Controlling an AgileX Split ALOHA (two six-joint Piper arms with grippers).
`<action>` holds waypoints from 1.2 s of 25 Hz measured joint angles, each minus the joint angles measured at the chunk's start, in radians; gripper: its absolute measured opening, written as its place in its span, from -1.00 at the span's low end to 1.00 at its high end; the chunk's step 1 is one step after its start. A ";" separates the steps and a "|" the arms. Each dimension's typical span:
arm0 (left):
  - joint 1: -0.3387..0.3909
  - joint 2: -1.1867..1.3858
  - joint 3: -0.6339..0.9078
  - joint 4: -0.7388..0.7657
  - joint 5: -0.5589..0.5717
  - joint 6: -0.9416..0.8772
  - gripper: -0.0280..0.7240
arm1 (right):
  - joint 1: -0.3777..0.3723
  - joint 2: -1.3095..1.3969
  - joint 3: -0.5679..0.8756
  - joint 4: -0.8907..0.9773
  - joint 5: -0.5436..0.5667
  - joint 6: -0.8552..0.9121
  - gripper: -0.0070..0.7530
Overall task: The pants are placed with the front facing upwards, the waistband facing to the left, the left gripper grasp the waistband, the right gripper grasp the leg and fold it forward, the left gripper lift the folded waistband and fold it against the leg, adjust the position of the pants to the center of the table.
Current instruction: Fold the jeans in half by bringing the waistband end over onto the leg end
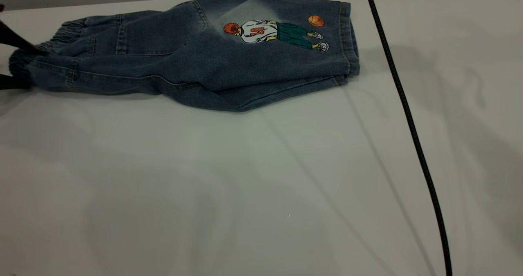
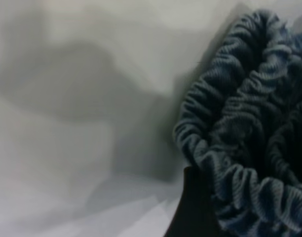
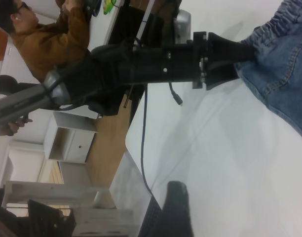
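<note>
The blue denim pants point(image 1: 196, 59) lie folded lengthwise at the far left of the table point(image 1: 204, 194), with the cartoon print point(image 1: 269, 32) facing up and the leg hems to the right. The ruffled waistband point(image 1: 61, 35) is at the left end. My left gripper point(image 1: 12, 63) comes in from the left edge, open around the waistband point(image 2: 240, 148), with a black finger point(image 2: 190, 212) against the gathers. The right wrist view shows this same left gripper point(image 3: 230, 54) on the waistband point(image 3: 284, 19). Of my right gripper only one black finger point(image 3: 176, 210) shows, low over bare table with nothing held.
A black cable point(image 1: 408, 116) runs across the right side of the table from back to front. Beyond the table's left end, the right wrist view shows a seated person point(image 3: 47, 39) and a white cabinet point(image 3: 72, 143).
</note>
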 joint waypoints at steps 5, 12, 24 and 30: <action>-0.014 0.014 0.000 -0.038 -0.014 0.006 0.35 | 0.000 0.000 0.000 0.000 0.001 0.000 0.48; -0.024 0.014 0.000 -0.038 -0.049 0.006 -0.53 | 0.000 0.000 0.000 -0.006 0.001 0.000 0.48; -0.065 -0.128 -0.001 -0.002 0.043 0.100 -0.52 | 0.065 0.106 0.000 -0.154 -0.088 0.044 0.48; -0.117 -0.274 -0.001 0.147 0.074 0.047 -0.52 | 0.117 0.195 0.000 -0.148 -0.238 0.015 0.48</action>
